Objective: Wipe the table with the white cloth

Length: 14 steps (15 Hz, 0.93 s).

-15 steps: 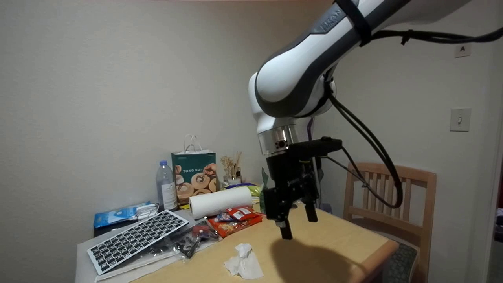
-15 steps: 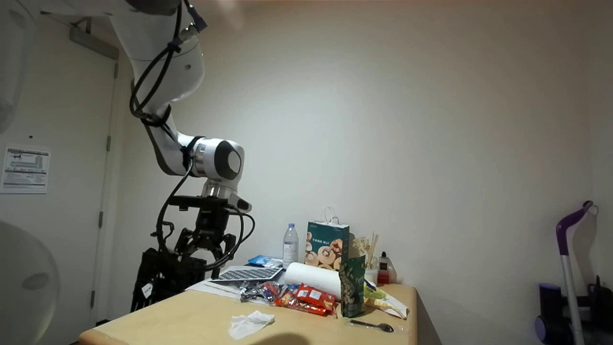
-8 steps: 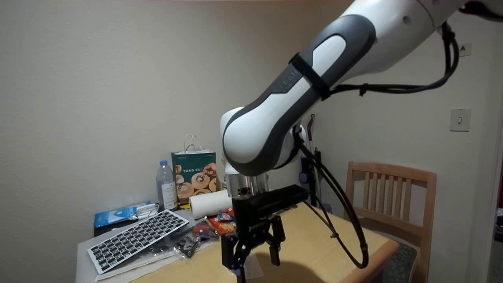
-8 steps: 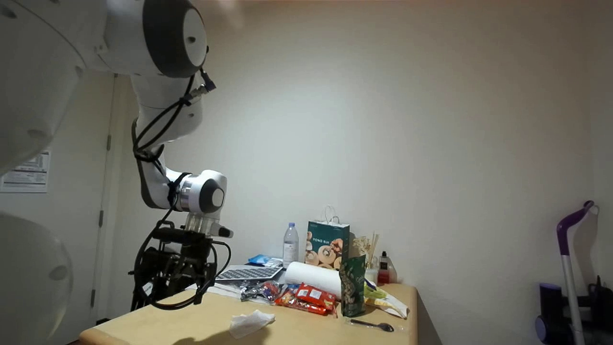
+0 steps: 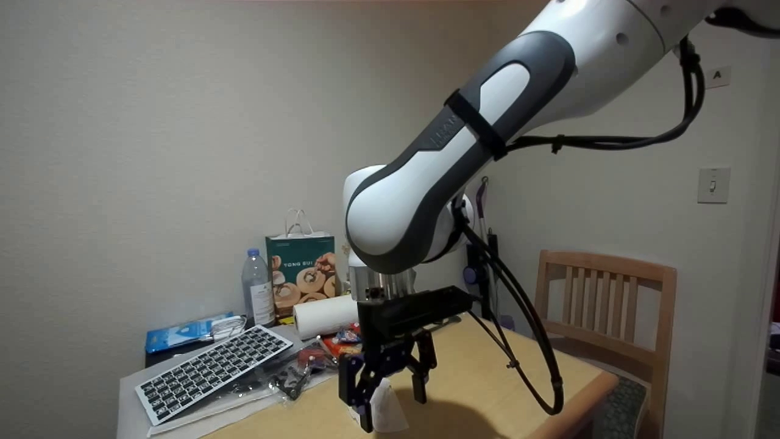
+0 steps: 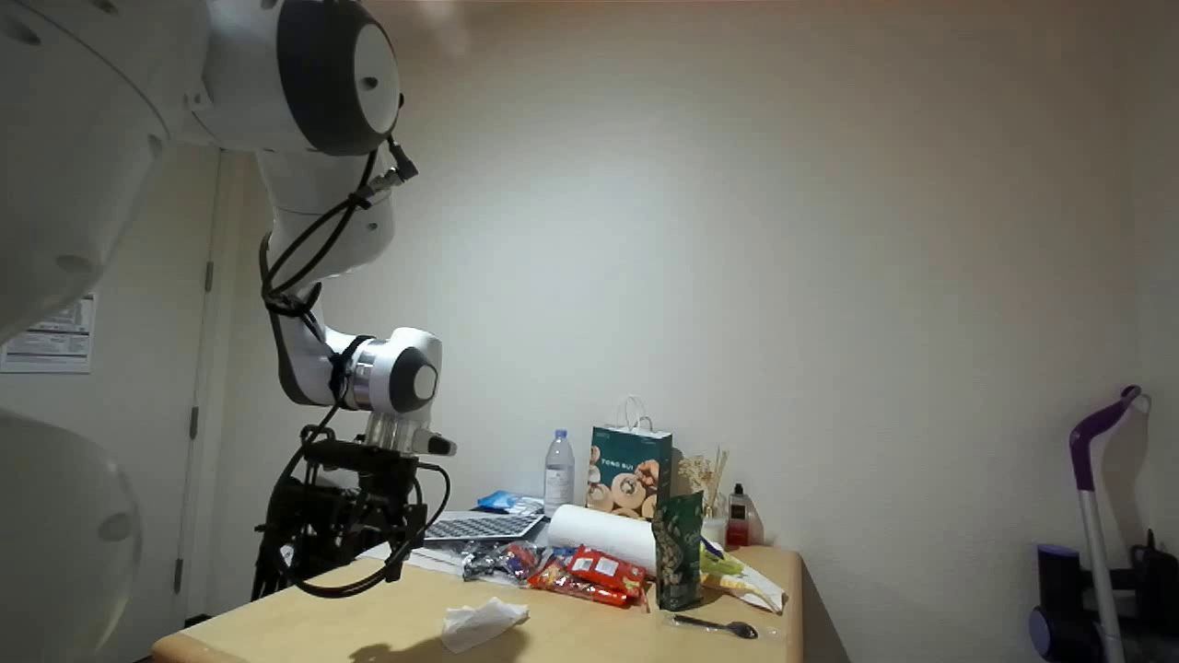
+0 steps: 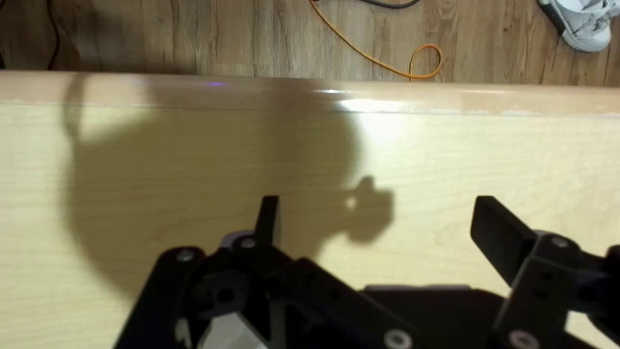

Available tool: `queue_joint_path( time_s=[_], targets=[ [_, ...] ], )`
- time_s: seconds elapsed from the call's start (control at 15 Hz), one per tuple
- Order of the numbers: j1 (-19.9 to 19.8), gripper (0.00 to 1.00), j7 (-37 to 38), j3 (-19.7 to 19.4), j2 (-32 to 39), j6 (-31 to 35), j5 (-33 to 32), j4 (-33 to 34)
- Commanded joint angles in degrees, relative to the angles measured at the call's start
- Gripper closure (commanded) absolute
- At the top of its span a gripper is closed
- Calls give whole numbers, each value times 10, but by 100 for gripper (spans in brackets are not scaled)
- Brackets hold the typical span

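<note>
The white cloth (image 6: 481, 624) lies crumpled on the light wooden table (image 6: 322, 612). In an exterior view the cloth (image 5: 390, 414) is partly hidden behind my gripper (image 5: 393, 408). In the wrist view my gripper (image 7: 376, 206) is wide open, with only bare tabletop (image 7: 436, 160) showing between its fingers. A pale patch, maybe the cloth, shows through the finger linkage at the bottom of that view (image 7: 230, 334). My gripper hangs above the table, close to the cloth in one line of sight; the exact gap cannot be told.
A keyboard (image 5: 213, 373), red snack packets (image 6: 599, 575), a paper towel roll (image 6: 603, 534), a bottle (image 6: 558, 471), a green bag (image 6: 631, 470), a green pouch (image 6: 678, 552) and a black spoon (image 6: 717, 626) stand or lie along the back and side. A wooden chair (image 5: 603, 299) stands beside the table.
The arm has come down, and the gripper has moved from above the table's middle to in front of the cloth in an exterior view. Over the last half second it has barely moved. The cloth stays put.
</note>
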Motion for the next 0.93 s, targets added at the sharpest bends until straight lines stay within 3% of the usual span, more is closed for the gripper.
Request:
queue_joint_path(
  time_s=[0.0,0.4,0.47,0.87],
  targets=[
    [7,0,45,-26,32,7,-27,49],
    [16,0,86,-67,112,-71,-73,191],
    [10,0,61,-57,81,-35,-59,141],
    [11,0,63,-65,114,-61,-60,188]
  ],
)
